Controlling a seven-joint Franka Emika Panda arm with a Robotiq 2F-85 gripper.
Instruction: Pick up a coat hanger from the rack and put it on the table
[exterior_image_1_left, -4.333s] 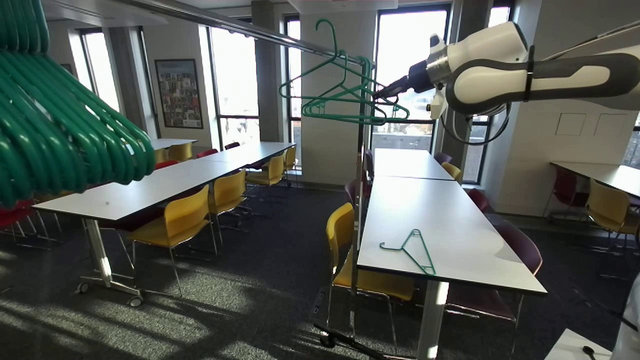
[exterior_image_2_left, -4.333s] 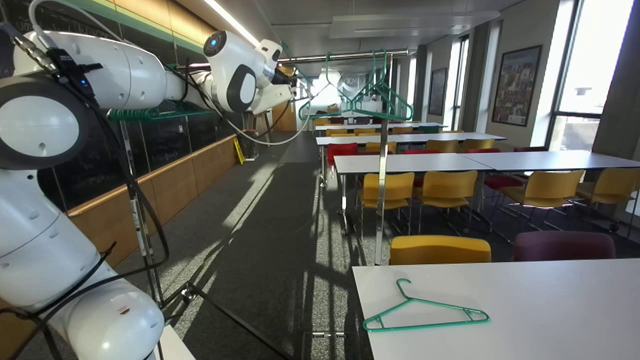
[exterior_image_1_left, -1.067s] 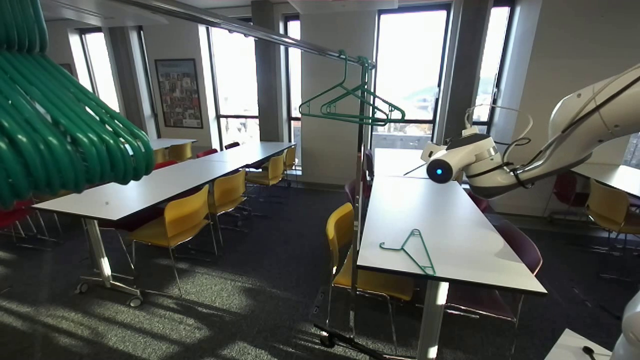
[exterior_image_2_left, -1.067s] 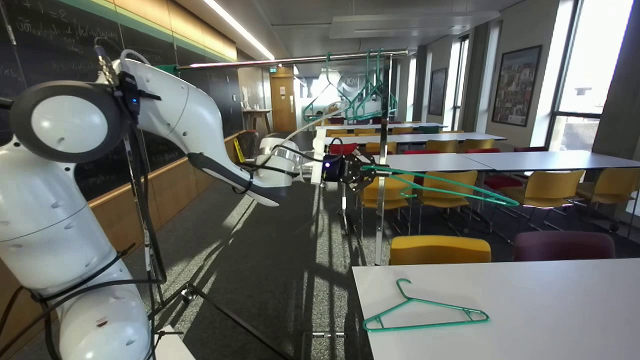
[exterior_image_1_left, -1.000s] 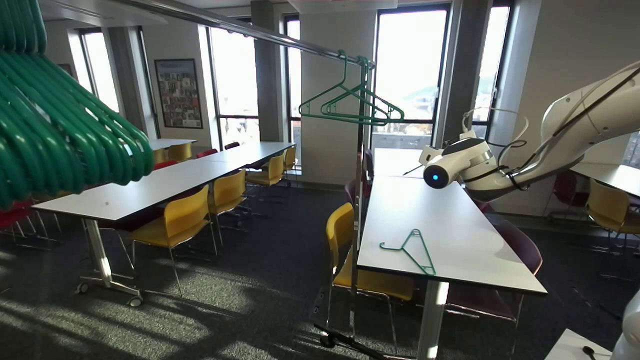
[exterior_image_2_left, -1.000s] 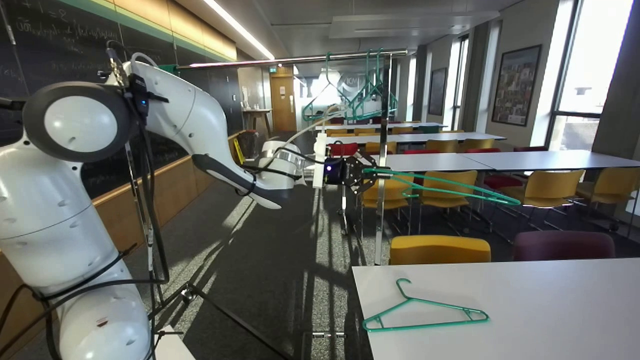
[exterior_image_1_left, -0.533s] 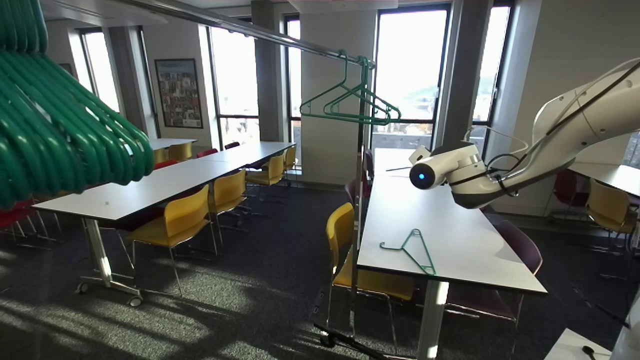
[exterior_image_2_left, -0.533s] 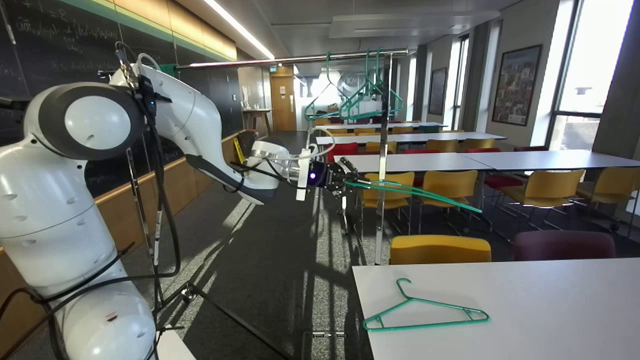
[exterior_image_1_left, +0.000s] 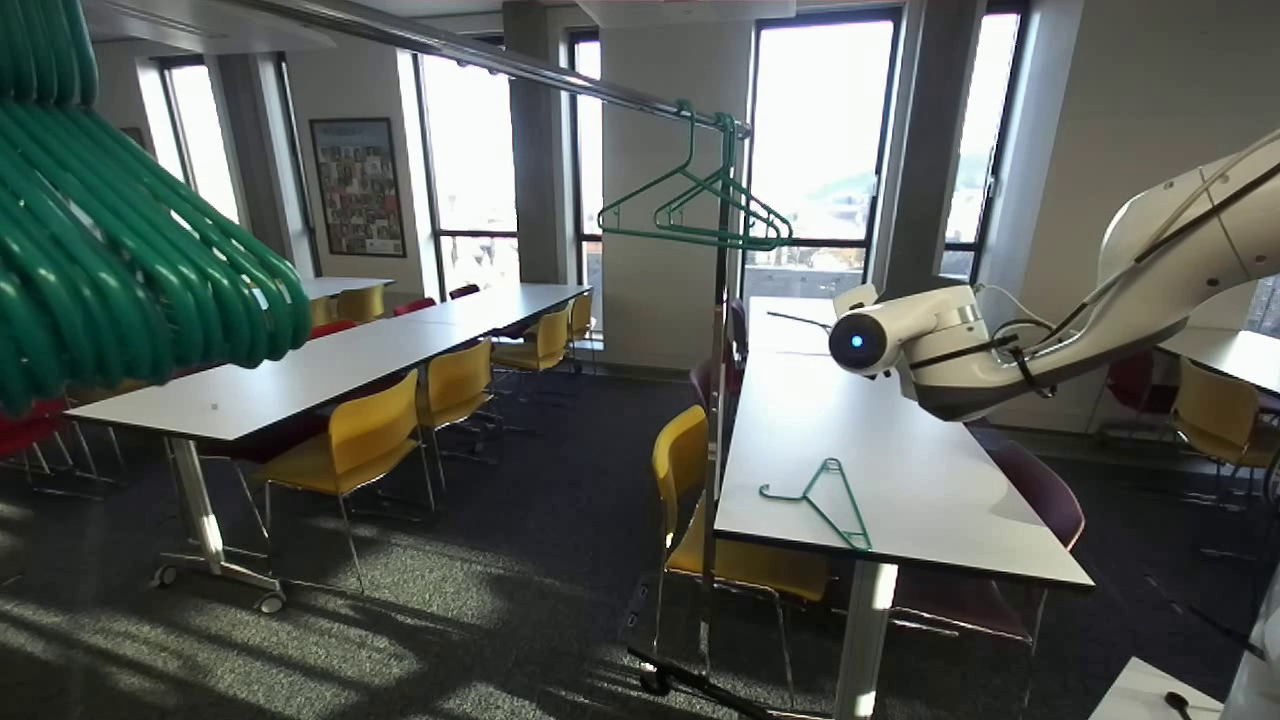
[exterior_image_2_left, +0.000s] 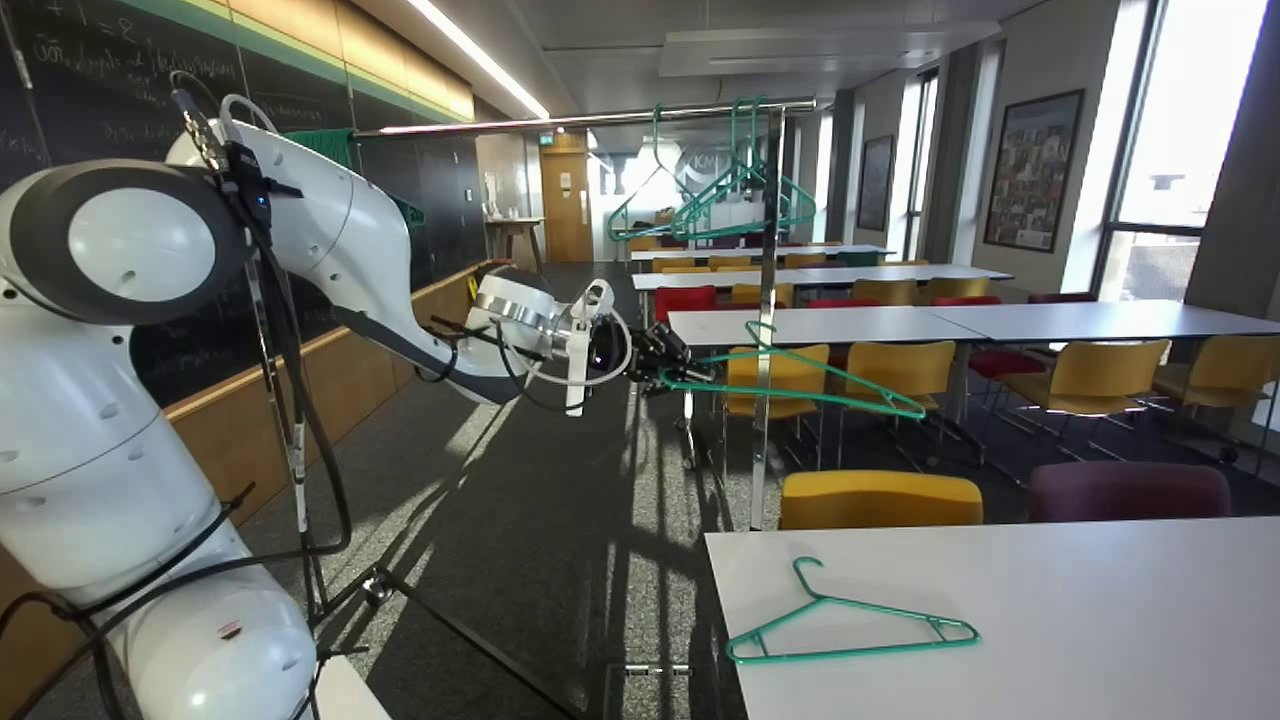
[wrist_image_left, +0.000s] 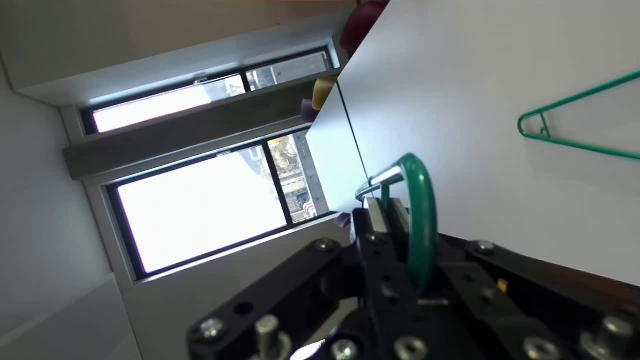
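Note:
My gripper (exterior_image_2_left: 702, 370) is shut on a green coat hanger (exterior_image_2_left: 810, 393) by one end and holds it in the air, off the rack. In the wrist view the hanger (wrist_image_left: 422, 215) passes between and past the fingers (wrist_image_left: 384, 212). In an exterior view the wrist hides the fingers, and the held hanger (exterior_image_1_left: 795, 318) shows as a thin line. The rack rail (exterior_image_1_left: 480, 58) carries several green hangers (exterior_image_1_left: 690, 238) near its end. The white table (exterior_image_1_left: 920, 500) has another green hanger (exterior_image_2_left: 850, 654) lying flat near its end; it also shows in the wrist view (wrist_image_left: 590, 146).
A thick bunch of teal hangers (exterior_image_1_left: 150, 270) hangs at the rail's other end. The rack's upright (exterior_image_2_left: 762, 430) stands close to the held hanger. Yellow chairs (exterior_image_1_left: 682, 460) and a maroon chair (exterior_image_1_left: 1040, 490) flank the table. Another long table (exterior_image_1_left: 300, 370) stands farther off.
The gripper has come down from the rail with the hanger, which was at the rack 4.3 s ago. In the last half second the hanger has turned only a little, its hook pointing sideways.

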